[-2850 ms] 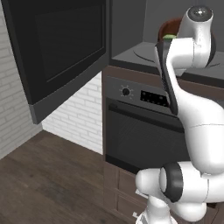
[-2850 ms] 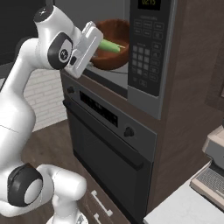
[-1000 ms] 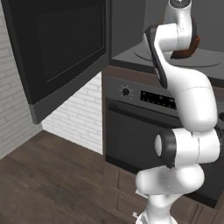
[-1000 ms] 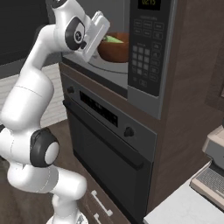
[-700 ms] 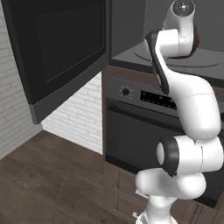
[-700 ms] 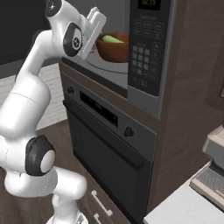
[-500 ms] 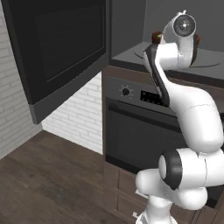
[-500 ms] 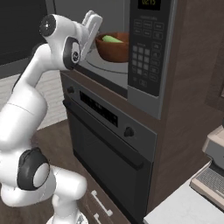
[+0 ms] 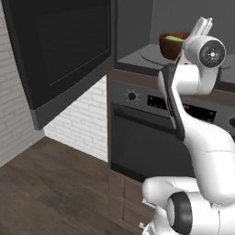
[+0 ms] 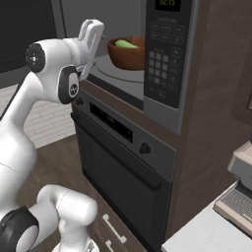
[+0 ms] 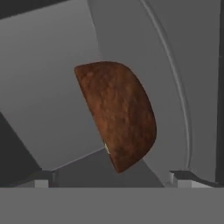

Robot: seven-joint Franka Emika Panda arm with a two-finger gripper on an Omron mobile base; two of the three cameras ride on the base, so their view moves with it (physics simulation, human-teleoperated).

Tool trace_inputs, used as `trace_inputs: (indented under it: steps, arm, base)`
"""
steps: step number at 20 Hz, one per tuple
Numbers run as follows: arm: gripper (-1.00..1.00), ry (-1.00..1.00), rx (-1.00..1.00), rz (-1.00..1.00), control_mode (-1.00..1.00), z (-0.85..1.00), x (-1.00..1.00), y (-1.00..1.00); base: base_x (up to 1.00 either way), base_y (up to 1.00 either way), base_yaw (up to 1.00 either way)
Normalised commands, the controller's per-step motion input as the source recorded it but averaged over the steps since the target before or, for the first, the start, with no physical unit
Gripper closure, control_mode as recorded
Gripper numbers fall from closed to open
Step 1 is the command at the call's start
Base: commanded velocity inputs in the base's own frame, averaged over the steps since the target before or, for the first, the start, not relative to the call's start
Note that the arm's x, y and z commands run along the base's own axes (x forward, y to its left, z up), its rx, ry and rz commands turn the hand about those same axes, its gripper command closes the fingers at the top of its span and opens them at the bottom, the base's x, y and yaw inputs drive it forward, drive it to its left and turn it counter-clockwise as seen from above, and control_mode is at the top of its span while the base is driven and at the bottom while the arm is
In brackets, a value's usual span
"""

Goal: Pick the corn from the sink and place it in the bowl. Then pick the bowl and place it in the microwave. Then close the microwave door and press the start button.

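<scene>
The reddish-brown bowl (image 9: 171, 45) (image 10: 129, 53) stands on the round turntable (image 10: 114, 73) inside the microwave (image 10: 165, 55). The green-husked corn (image 9: 174, 38) (image 10: 126, 44) lies in it. My gripper (image 9: 203, 25) (image 10: 94, 28) is open and holds nothing, just outside the microwave's opening, a short way in front of the bowl. In the hand view the bowl (image 11: 120, 113) appears rolled on its side ahead of the gripper (image 11: 113, 177), well apart from the fingertips (image 11: 43, 178). The microwave door (image 9: 59, 50) stands wide open to the left. The sink is out of view.
Directly below the microwave sits the oven (image 9: 147, 137) (image 10: 123, 147) with a knob and display strip. A white brick wall (image 9: 87, 119) and wood floor (image 9: 55, 183) lie to the left. A counter with an appliance (image 10: 241, 197) is at the right.
The arm has drawn back out of the microwave and dropped lower. The bowl with the corn stays on the turntable, free of the gripper.
</scene>
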Motion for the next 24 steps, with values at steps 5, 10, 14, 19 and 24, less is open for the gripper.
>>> trace_inputs:
  steps: [5,10,14,19,24]
  arm:
    - [-1.00,-0.01,-0.05,0.00,-1.00,0.23,-1.00,0.14]
    - [-1.00,-0.01,0.00,0.00,-1.00,0.00,-1.00,0.19]
    - [-1.00,0.00,0.00,0.00,-1.00,0.00,-0.96,0.39]
    - [-1.00,0.00,0.00,0.00,-1.00,0.00,-0.93,0.43]
    - [-1.00,0.00,-0.02,-0.03,-1.00,-0.01,-0.45,0.66]
  base:
    - [0.00,0.00,0.00]
    - [0.00,0.00,0.00]
    - [0.00,0.00,0.00]
    - [0.00,0.00,0.00]
    - [0.00,0.00,0.00]
